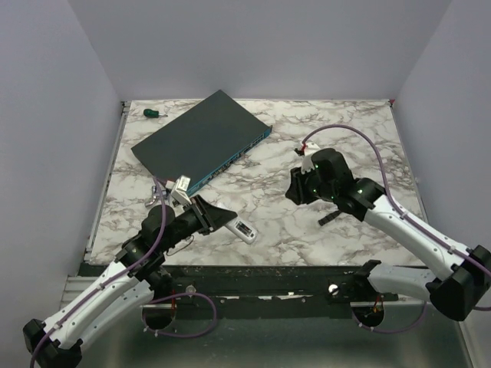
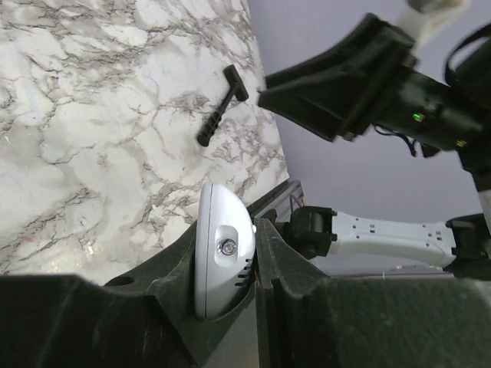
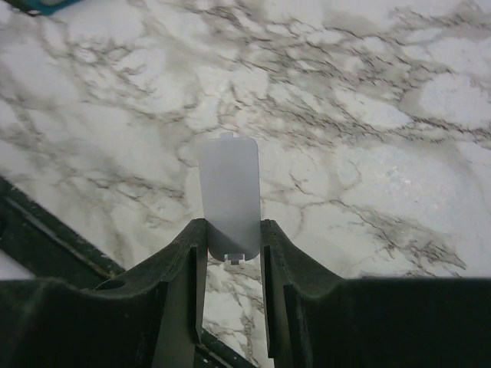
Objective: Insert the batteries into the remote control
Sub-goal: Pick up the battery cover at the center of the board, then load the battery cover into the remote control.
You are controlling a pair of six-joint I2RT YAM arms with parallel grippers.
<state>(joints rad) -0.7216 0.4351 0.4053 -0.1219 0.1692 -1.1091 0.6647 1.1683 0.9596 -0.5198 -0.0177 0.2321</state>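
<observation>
Top external view: the marble table (image 1: 345, 146) carries the dark network box (image 1: 203, 142) well beyond the left gripper (image 1: 226, 221), toward the far edge. The remote control (image 1: 244, 230) projects from that gripper's tips, well clear of the table. A thin white panel (image 3: 229, 192), judged to be the battery cover, sits in the right gripper (image 3: 229, 230). A small black T-shaped tool (image 1: 330, 218) lies on the table just behind the right gripper, on its near side.

Step in hand, as judged: cover off, batteries already loaded. Batteries can be seen in the remote control's open compartment. To do it well:
- Hold the remote control steady in the left gripper, compartment side accessible.
- Bring the panel to the remote control and fit it over the battery compartment.

Left gripper: narrowed onto the remote control, with fingers (image 2: 165, 299) pressing its two long edges. Right gripper: narrowed onto the panel's lower end, touching both edges.
</observation>
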